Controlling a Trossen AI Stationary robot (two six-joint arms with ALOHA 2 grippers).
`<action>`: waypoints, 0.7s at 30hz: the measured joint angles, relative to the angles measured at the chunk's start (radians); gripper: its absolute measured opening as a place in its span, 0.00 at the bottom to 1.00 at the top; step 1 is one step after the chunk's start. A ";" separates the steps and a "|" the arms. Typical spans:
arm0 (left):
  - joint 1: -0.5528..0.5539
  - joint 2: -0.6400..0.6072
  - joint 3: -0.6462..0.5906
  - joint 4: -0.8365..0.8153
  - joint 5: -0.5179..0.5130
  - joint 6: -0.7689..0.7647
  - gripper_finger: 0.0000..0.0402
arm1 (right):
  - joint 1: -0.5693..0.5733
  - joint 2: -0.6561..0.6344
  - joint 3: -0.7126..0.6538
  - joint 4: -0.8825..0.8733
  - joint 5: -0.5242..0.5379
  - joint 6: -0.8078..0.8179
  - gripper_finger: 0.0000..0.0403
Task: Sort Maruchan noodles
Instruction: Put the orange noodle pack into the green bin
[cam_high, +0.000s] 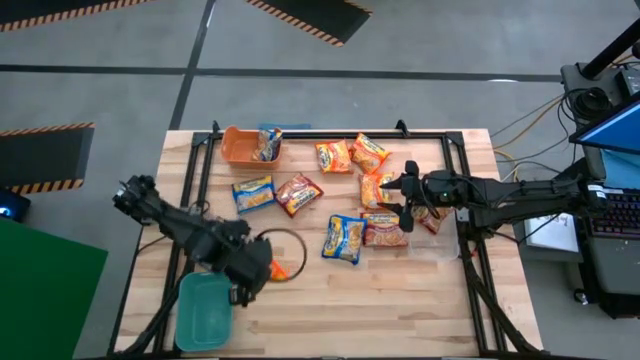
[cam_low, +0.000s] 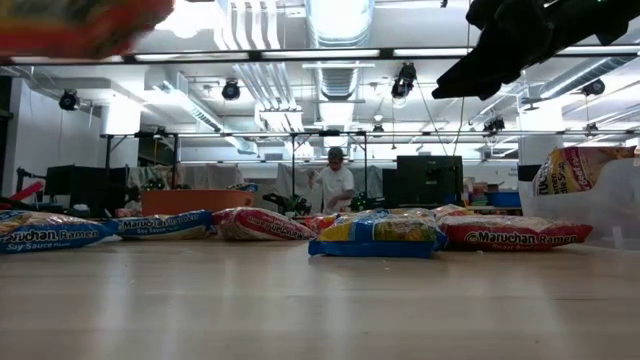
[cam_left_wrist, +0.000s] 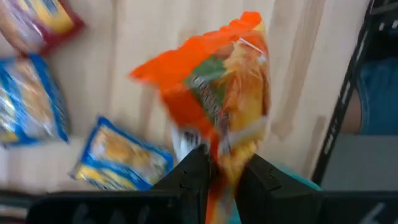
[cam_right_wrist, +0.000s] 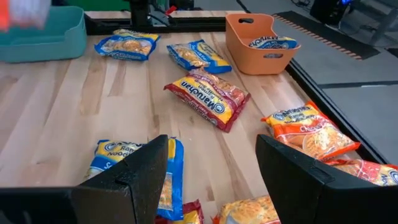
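Dangling from the left gripper (cam_left_wrist: 221, 171), an orange noodle packet (cam_left_wrist: 217, 99) is pinched by its lower edge between the two dark fingers, raised off the wooden table (cam_high: 330, 310) just beside the teal bin (cam_high: 203, 312). That bin sits at the table's near left corner. A blue noodle packet lies close to the teal bin, and the others lie spread across the middle and far right of the table: a blue one (cam_high: 253, 193) and a red one (cam_high: 298, 194) side by side, another blue one (cam_high: 345, 238) touching a red one (cam_high: 385, 230), and several orange ones (cam_high: 352, 155) farther back. Across the table from the teal bin, at the far left, an orange bin (cam_high: 250, 146) holds one blue packet (cam_high: 267, 145). The right gripper (cam_high: 408, 194) hovers over the packets on the right, its fingers spread apart and holding nothing.
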 joint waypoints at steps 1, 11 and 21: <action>-0.023 0.001 -0.012 0.001 0.009 -0.029 0.10 | 0.000 0.004 0.000 0.001 -0.005 0.005 0.57; -0.191 0.001 -0.129 0.005 0.032 -0.317 0.10 | 0.000 0.080 0.000 0.028 -0.028 0.028 0.57; -0.159 0.130 -0.153 0.130 -0.161 -0.164 0.10 | 0.000 0.182 0.000 0.125 -0.025 -0.010 0.57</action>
